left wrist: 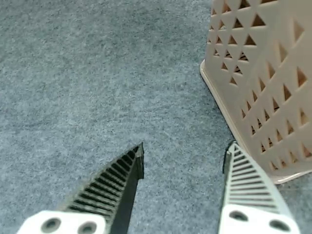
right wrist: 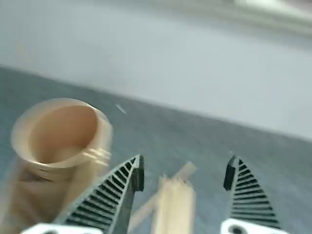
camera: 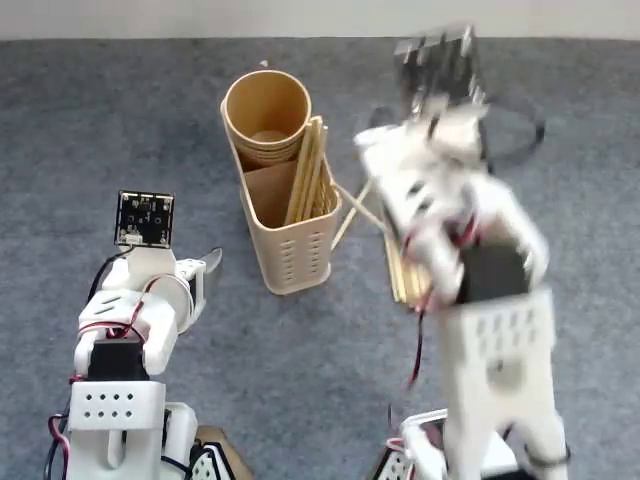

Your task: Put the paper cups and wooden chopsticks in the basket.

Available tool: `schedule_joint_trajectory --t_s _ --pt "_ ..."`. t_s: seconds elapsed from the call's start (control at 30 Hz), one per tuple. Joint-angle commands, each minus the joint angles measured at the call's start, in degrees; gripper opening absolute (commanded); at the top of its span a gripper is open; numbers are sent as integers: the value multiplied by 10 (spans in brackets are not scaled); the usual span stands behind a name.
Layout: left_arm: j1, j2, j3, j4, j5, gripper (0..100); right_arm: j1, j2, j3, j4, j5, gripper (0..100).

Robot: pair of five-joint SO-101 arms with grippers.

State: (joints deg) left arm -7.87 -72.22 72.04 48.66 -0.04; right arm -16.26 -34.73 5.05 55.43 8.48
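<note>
Grey carpet-like surface [camera: 120,120] covered the table, with a pale wall strip along the far edge.

Basket [camera: 292,245]: beige, perforated, upright near the table centre. In the left wrist view its triangle-patterned wall [left wrist: 263,73] stood just beside the left gripper.

Paper cups [camera: 265,112]: nested stack, upright, mouth up, in the far end of the basket. In the right wrist view the stack [right wrist: 61,134] showed with several rims visible.

Wooden chopsticks in basket [camera: 308,175]: a bundle leaning along the basket side nearer the right arm, tips rising above the rim beside the cups.

Loose chopsticks [camera: 398,272]: a bundle lying on the carpet beside the basket, partly under the right arm [camera: 470,230]; a few more lay at an angle against the basket's side. In the right wrist view the bundle end [right wrist: 173,207] sat between the gripper's 2 fingers, lower down; contact could not be judged.

Left gripper [left wrist: 186,146]: 2 fingers spread apart, nothing between them, low over bare carpet next to the basket's near corner. In the high view it [camera: 207,268] sat just beside the basket's near end, not touching.

Right gripper [right wrist: 185,159]: fingers spread wide, holding nothing, raised above the loose chopsticks and facing the far edge.
</note>
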Motion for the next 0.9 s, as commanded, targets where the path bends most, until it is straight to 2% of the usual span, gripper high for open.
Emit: schedule_joint_trajectory --t_s 0.0,0.13,0.37,0.63,0.87 --pt "10 -5 -1 -10 5 263 103 219 -117 181 74 263" --pt "10 -5 -1 -10 5 263 144 404 -116 160 89 263" --pt "10 -5 -1 -10 5 263 131 616 -122 58 91 263" --pt "10 -5 -1 -10 5 263 146 669 -122 45 109 263" --pt "10 -5 -1 -10 5 263 190 625 -145 49 110 263"
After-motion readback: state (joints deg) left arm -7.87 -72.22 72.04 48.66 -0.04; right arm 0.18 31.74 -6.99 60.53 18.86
